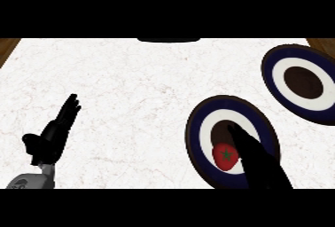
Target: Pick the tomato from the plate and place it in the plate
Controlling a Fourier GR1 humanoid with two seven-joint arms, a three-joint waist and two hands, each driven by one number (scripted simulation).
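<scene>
The black right hand (252,153) covers part of the near round plate with dark blue and white rings and a brown middle (204,116), and it hides the right side of the small red tomato with a green star-shaped top (224,156). The right arm is cut off at the bottom edge, so only the dark hand and wrist show. Its fingers look straight and close together, pointing toward 11 o'clock, and they do not curl round anything. Whether they touch the tomato is hard to tell.

The tomato lies on the near plate, toward 6 o'clock from the brown middle. It sits just at 9 o'clock of the right hand, right beside the fingers.

A second round plate with the same blue and white rings (274,66) sits at 2 o'clock from the near one, cut off by the right edge.

The black left hand (56,133) rests at 8 o'clock on the white marble counter (131,88), fingers straight and up, holding nothing
</scene>
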